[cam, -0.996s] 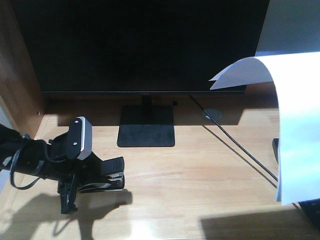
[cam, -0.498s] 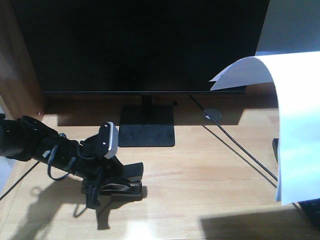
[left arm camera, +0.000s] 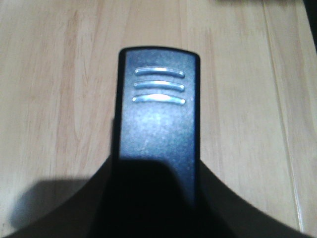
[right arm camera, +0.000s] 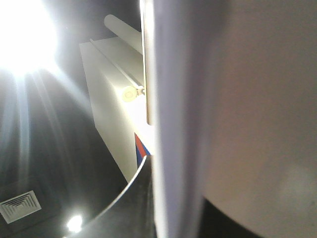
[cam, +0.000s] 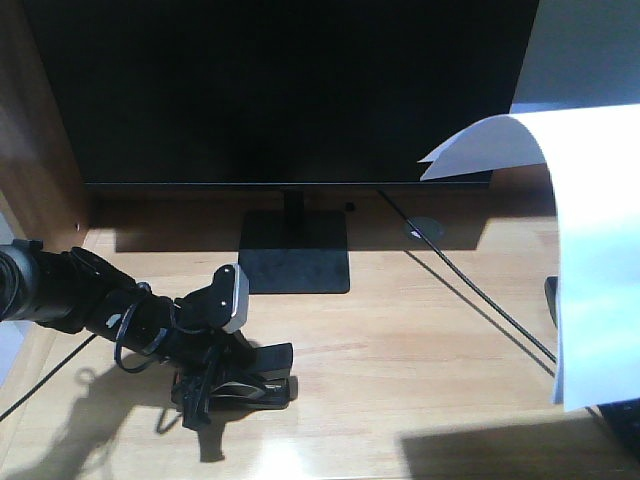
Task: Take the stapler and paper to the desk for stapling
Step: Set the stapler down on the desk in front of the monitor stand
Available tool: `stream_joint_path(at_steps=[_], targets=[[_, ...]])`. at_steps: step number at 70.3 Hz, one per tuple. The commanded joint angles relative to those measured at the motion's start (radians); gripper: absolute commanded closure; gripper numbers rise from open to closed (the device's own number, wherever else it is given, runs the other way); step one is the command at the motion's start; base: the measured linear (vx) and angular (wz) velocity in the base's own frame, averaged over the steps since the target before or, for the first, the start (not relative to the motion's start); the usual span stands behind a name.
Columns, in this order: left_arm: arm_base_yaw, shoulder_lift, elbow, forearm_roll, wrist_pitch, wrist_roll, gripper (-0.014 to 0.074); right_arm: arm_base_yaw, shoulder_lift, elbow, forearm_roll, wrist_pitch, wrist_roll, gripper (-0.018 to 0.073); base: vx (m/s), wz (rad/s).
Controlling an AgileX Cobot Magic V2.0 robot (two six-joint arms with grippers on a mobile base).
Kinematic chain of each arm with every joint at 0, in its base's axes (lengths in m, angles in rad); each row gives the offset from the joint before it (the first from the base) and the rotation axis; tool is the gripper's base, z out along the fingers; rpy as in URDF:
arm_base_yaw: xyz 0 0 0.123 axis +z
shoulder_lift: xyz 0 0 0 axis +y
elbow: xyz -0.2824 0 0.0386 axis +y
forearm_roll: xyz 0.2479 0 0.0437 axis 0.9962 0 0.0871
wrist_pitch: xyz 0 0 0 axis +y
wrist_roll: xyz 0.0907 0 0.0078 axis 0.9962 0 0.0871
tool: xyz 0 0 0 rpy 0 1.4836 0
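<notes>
The black stapler (cam: pixel 258 368) lies low over the pale wood desk (cam: pixel 400 340), front left of the monitor stand, and I cannot tell whether it touches. My left gripper (cam: pixel 205 388) is shut on its rear. In the left wrist view the stapler's ribbed top (left arm camera: pixel 158 114) juts forward from between my dark fingers (left arm camera: pixel 218 208), above the desk (left arm camera: pixel 49 74). The white paper (cam: pixel 595 250) hangs in the air at the right, its top curling over to the left. It fills about the right half of the right wrist view as a pale sheet (right arm camera: pixel 237 99) seen close up and edge on. The right gripper (right arm camera: pixel 183 223) appears shut on it.
A large black monitor (cam: pixel 280 90) stands at the back on a square base (cam: pixel 293 265). A dark cable (cam: pixel 480 300) runs diagonally past the round grommet (cam: pixel 424 229). A brown wooden panel (cam: pixel 30 130) walls the left side. Dark objects (cam: pixel 625 420) sit under the paper.
My left arm has carried the stapler to the right and toward the front of the desk. The paper at the right has stayed in place.
</notes>
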Motion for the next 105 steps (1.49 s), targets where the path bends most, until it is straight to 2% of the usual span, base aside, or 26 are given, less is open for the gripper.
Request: stream_joint_path(at_steps=[1, 11, 22, 29, 43, 51, 77, 97, 105], targets=[[-0.005, -0.047, -0.027, -0.062, 0.041, 0.02, 0.0565, -0.005, 0.006, -0.029, 0.003, -0.041, -0.007, 0.0565, 0.0, 0.0], [-0.005, -0.047, -0.027, -0.062, 0.048, 0.019, 0.0501, -0.005, 0.006, -0.029, 0.003, -0.041, -0.007, 0.0565, 0.0, 0.0], [-0.005, -0.047, -0.027, -0.062, 0.048, 0.011, 0.037, -0.005, 0.006, -0.029, 0.003, -0.041, -0.007, 0.0565, 0.0, 0.0], [-0.005, -0.047, -0.027, -0.063, 0.047, 0.003, 0.0248, -0.005, 0.006, -0.029, 0.003, -0.041, -0.007, 0.0565, 0.0, 0.0], [-0.005, -0.047, -0.027, -0.063, 0.016, -0.114, -0.0032, -0.005, 0.006, -0.029, 0.003, -0.041, -0.007, 0.0565, 0.0, 0.0], [-0.005, -0.048, -0.027, -0.063, -0.008, -0.161, -0.0138, -0.005, 0.006, -0.029, 0.003, -0.041, -0.007, 0.0565, 0.0, 0.0], [-0.005, -0.106, -0.027, -0.056, 0.002, -0.174, -0.0073, -0.005, 0.006, -0.029, 0.003, -0.041, -0.007, 0.0565, 0.0, 0.0], [-0.004, -0.236, -0.027, -0.032, -0.002, -0.174, 0.0079, -0.005, 0.006, -0.029, 0.003, -0.041, -0.007, 0.0565, 0.0, 0.0], [-0.004, -0.283, -0.027, -0.026, -0.002, -0.217, 0.0157, -0.005, 0.006, -0.029, 0.003, -0.041, -0.007, 0.0565, 0.0, 0.0]])
